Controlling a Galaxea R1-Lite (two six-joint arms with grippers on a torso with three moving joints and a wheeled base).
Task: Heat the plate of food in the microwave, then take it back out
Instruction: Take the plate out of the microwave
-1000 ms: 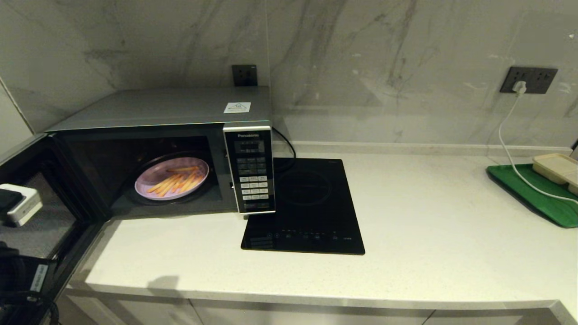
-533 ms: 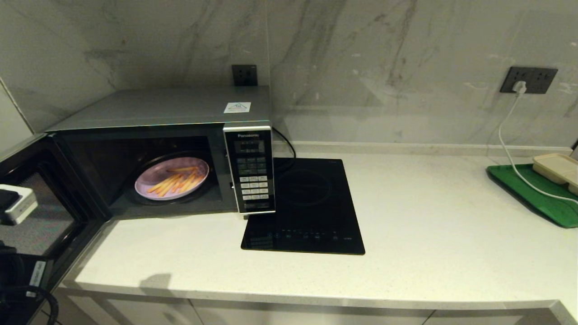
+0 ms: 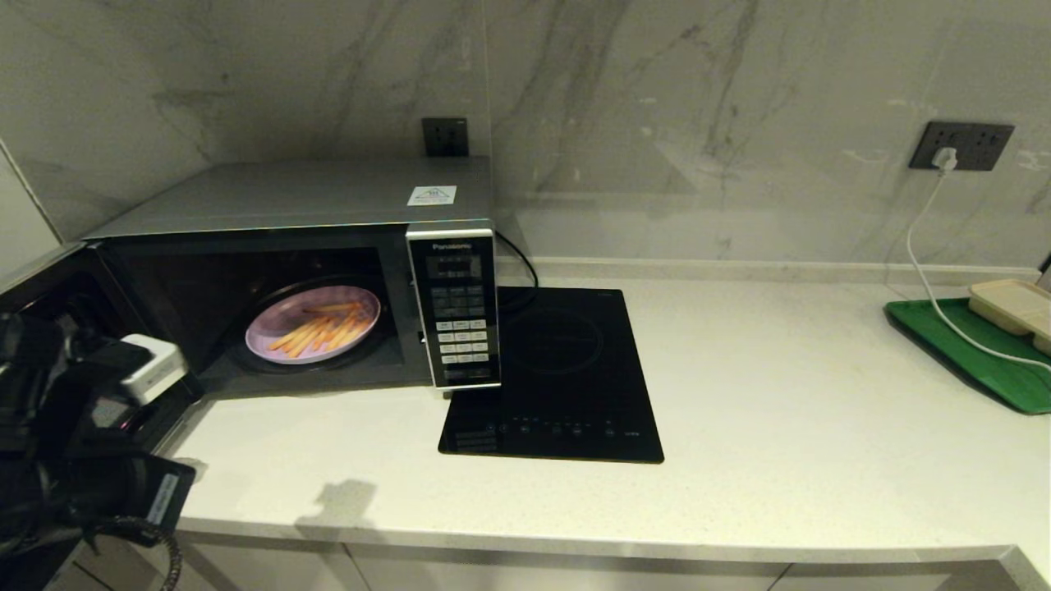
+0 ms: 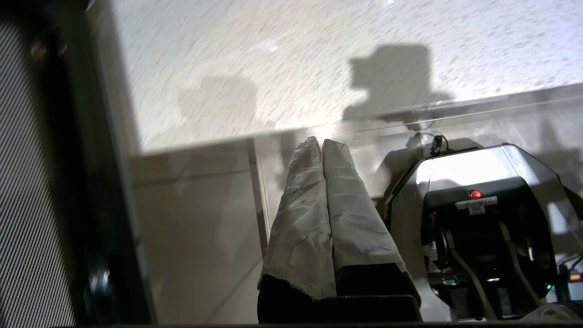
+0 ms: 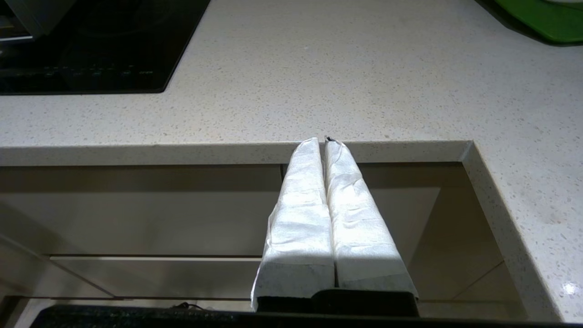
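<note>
The silver microwave (image 3: 312, 193) stands at the counter's back left, and its door (image 4: 27, 182) is swung open to the left. Inside it, on the turntable, sits the lilac plate (image 3: 283, 328) with orange-yellow fries (image 3: 324, 328). My left arm (image 3: 90, 443) is low at the front left, beside the open door. The left gripper (image 4: 322, 143) is shut and empty, pointing down over the counter's front edge. My right gripper (image 5: 324, 142), also shut and empty, hangs below the counter's front edge and is out of the head view.
A flat black induction hob (image 3: 558, 377) lies right of the microwave. At the far right a green board (image 3: 969, 353) carries a beige tray (image 3: 1014, 305), and a white cable (image 3: 928, 271) runs to them. My base (image 4: 478, 218) is below the counter.
My left arm has swung from the far left edge to the right, toward the counter's front left corner, and now covers much of the open door. The plate and the right arm have not moved.
</note>
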